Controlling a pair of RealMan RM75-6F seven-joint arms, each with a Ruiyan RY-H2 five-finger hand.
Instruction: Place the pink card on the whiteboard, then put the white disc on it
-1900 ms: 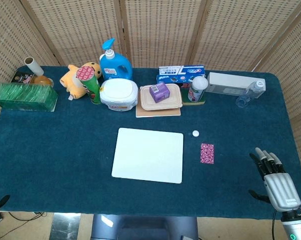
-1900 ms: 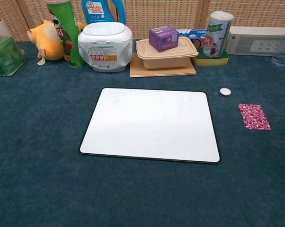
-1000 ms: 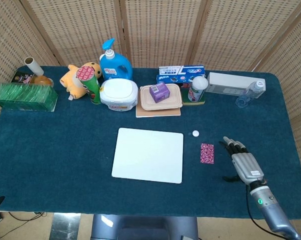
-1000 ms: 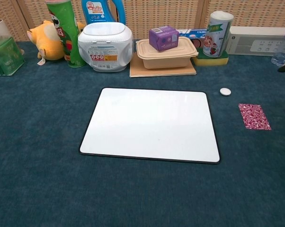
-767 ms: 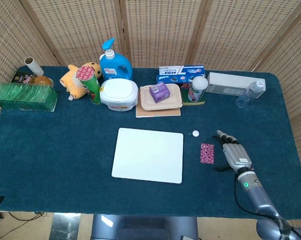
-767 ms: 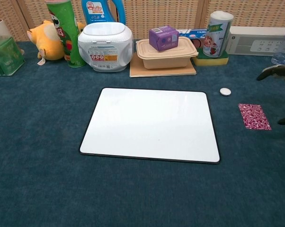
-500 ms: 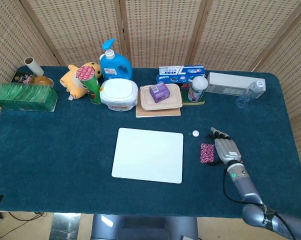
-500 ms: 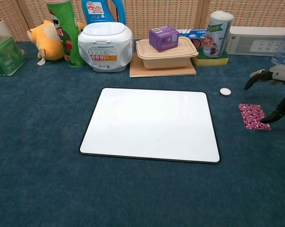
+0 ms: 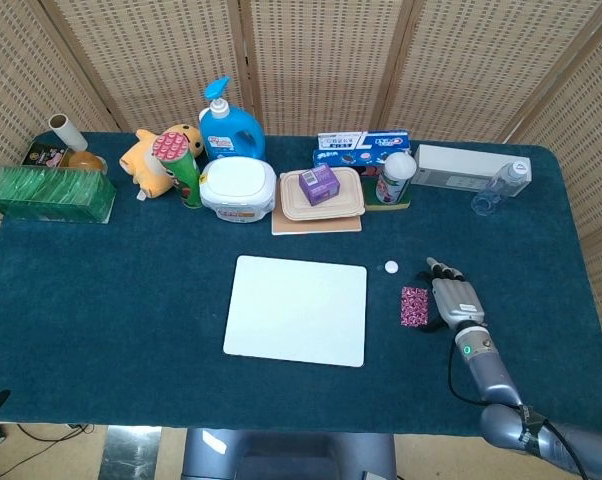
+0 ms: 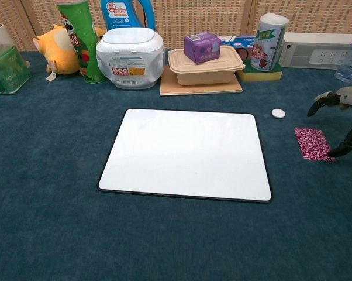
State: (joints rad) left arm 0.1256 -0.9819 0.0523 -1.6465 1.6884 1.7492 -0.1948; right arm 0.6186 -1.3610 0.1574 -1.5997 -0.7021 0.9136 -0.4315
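Nearest the camera, low in the head view, the right hand (image 9: 455, 300) reaches up from the lower right of the frame on its grey arm (image 9: 491, 385). Its fingers (image 10: 319, 103) are spread apart and hold nothing; in the chest view one dark fingertip points down at the right edge of the pink card (image 9: 414, 306), though contact cannot be confirmed. The left hand shows only as a dark fingertip at the left edge of the head view.

The pink card lies flat on the blue bench (image 9: 121, 290) just right of the whiteboard (image 9: 296, 310), apart from it. The whiteboard sits in the middle of the frame with nothing on it. The white disc (image 9: 391, 267) rests on the bench a little further back, near the whiteboard's far right corner and well apart from the hand.

Further away, a row of things runs across the upper part of the frame. From the left: a green box (image 9: 48, 193) with a cardboard roll (image 9: 62, 131) behind it, a yellow plush toy (image 9: 153, 157), a tall green can (image 9: 181, 168), a white tub (image 9: 238, 189) and a blue pump bottle (image 9: 229, 127) behind it. At centre a beige food box (image 9: 322, 197) sits on a brown board, with a small purple box (image 9: 318, 184) on its lid. To the right stand a white-capped can (image 9: 395, 177), a blue carton (image 9: 361, 147), a white power strip (image 9: 461, 166) and a clear plastic bottle (image 9: 499, 188). A woven screen (image 9: 321, 60) closes off the top of the frame.
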